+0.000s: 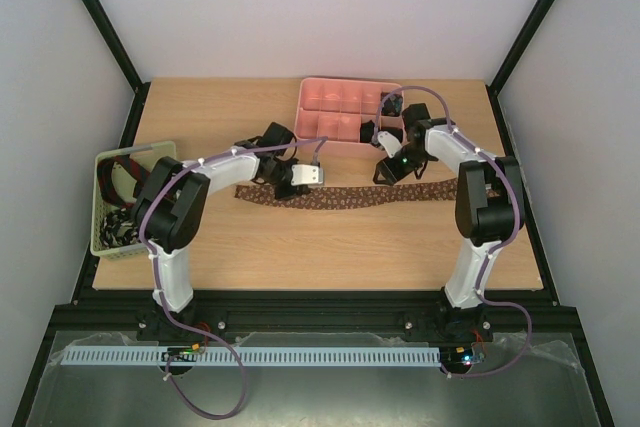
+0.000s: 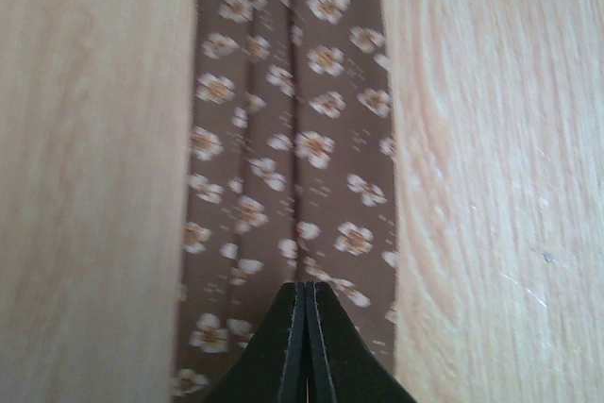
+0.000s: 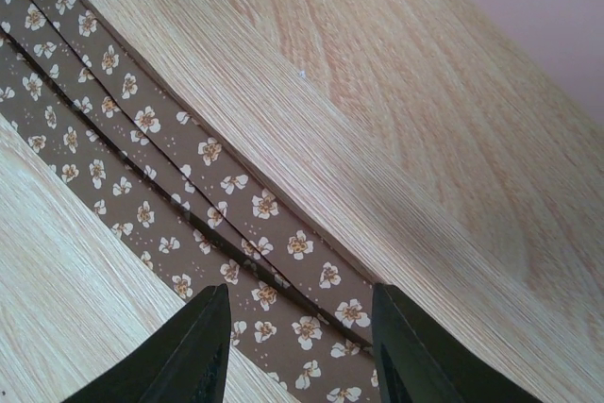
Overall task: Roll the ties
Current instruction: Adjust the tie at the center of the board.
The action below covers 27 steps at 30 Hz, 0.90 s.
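Note:
A brown tie with a small pale flower print point(image 1: 350, 197) lies flat and stretched left to right across the middle of the table. My left gripper point(image 1: 296, 183) is over its left part; in the left wrist view its jaws point(image 2: 307, 288) are shut just above the folded fabric point(image 2: 293, 120), with nothing seen between them. My right gripper point(image 1: 390, 169) is over the tie's right part; in the right wrist view it point(image 3: 300, 292) is open, its fingers either side of the tie point(image 3: 189, 176). More ties, dark red and black-and-white point(image 1: 118, 222), lie in the basket.
A pale green slotted basket point(image 1: 103, 245) stands at the table's left edge. A pink compartmented tray point(image 1: 320, 97) stands at the back centre, right behind my right gripper, with a small dark item point(image 1: 392, 104) in its far right corner. Black frame posts flank the table.

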Available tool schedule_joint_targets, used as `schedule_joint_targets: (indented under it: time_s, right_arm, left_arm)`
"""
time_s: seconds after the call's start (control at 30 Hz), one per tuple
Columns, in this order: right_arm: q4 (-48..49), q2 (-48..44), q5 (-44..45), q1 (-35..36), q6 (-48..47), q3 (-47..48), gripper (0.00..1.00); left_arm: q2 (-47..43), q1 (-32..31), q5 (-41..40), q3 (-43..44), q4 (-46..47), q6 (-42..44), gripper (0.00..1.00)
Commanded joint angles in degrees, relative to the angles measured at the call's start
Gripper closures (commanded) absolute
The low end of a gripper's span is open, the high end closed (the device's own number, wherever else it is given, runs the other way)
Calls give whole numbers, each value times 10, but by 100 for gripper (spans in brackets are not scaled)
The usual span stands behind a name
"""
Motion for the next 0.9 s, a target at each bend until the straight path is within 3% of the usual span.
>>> schedule_joint_targets:
  time_s: [0.0, 0.07, 0.1, 0.87]
  right_arm:
    - [-7, 2, 0, -3, 6, 14, 57]
    - [-7, 2, 2, -3, 6, 15, 57]
    - [-6, 3, 2, -3, 7, 15, 57]
    - [-6, 10, 7, -4, 13, 20, 57]
  left_arm:
    - [-10, 5, 29, 27, -31, 4, 89]
    - [-11, 3, 32, 23, -40, 21, 74]
    - [-12, 1, 29, 17, -39, 26, 72]
    - [32, -25, -45, -12, -47, 60, 72]
